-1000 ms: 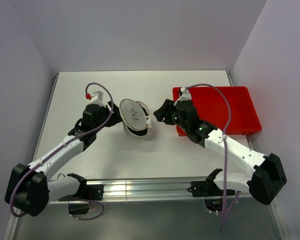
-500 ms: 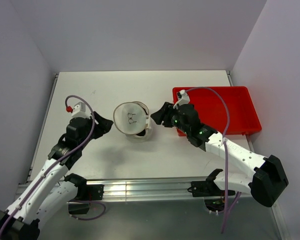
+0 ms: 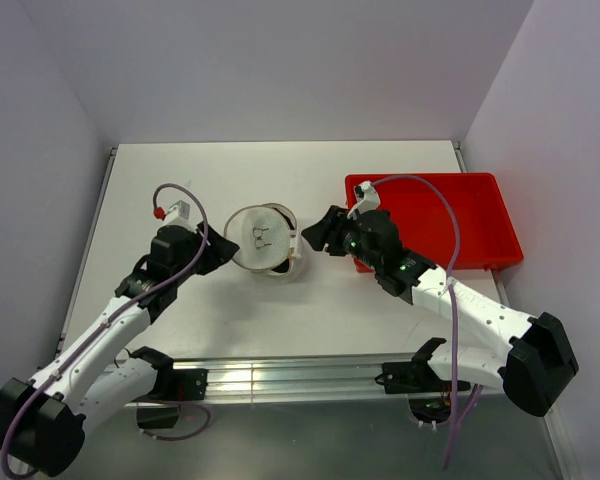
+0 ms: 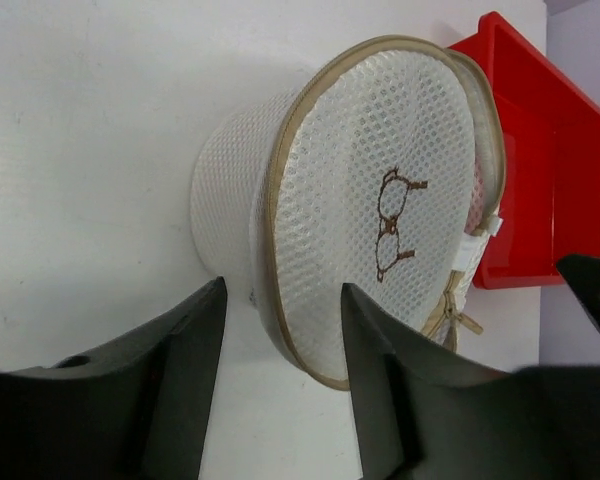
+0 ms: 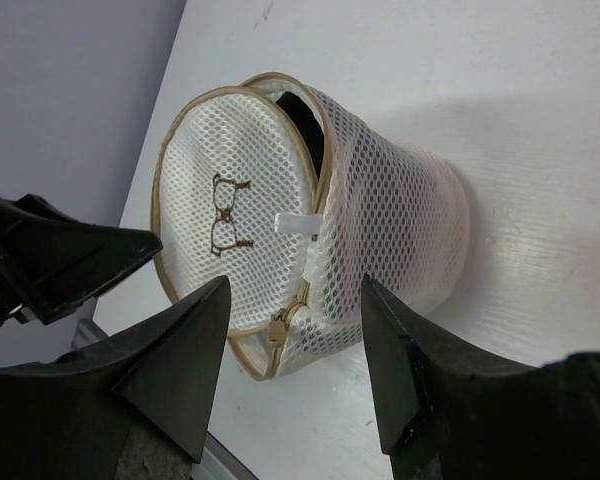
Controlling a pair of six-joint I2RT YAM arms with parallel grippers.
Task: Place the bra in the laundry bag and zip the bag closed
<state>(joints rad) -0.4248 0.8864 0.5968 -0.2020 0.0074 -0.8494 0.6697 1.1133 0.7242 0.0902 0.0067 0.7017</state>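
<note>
On the left of the white table point(image 3: 180, 180), your left gripper point(image 3: 220, 252) lies low with its tips pointing at the laundry bag point(image 3: 265, 240). It is just beside the bag's left side, and the overhead view shows no clear contact. From the left wrist camera you see both dark fingers point(image 4: 185, 380) spread apart with nothing between them. The jaws are open and hold nothing.

Between your two grippers, at mid-table, the laundry bag stands upright, its round flat lid point(image 4: 380, 200) facing up. The lid has a tan trim and carries a small dark mark shaped like a pair of glasses point(image 5: 225, 225). Along part of the rim the lid stands off the mesh wall, so the zip is not closed all the way round. Through that gap something dark point(image 5: 302, 125) shows inside the bag; you cannot tell what it is. A white tab point(image 5: 298, 222) and the zip pull point(image 5: 278, 330) sit at the lid's edge nearest your right wrist camera.

Just right of the bag, your right gripper point(image 3: 320, 228) points back at it, near but apart. Its fingers point(image 5: 180, 350) are also spread, empty and open.

Farther right, a red bin point(image 3: 450, 215) rests against the table's right edge, behind the right arm.
</note>
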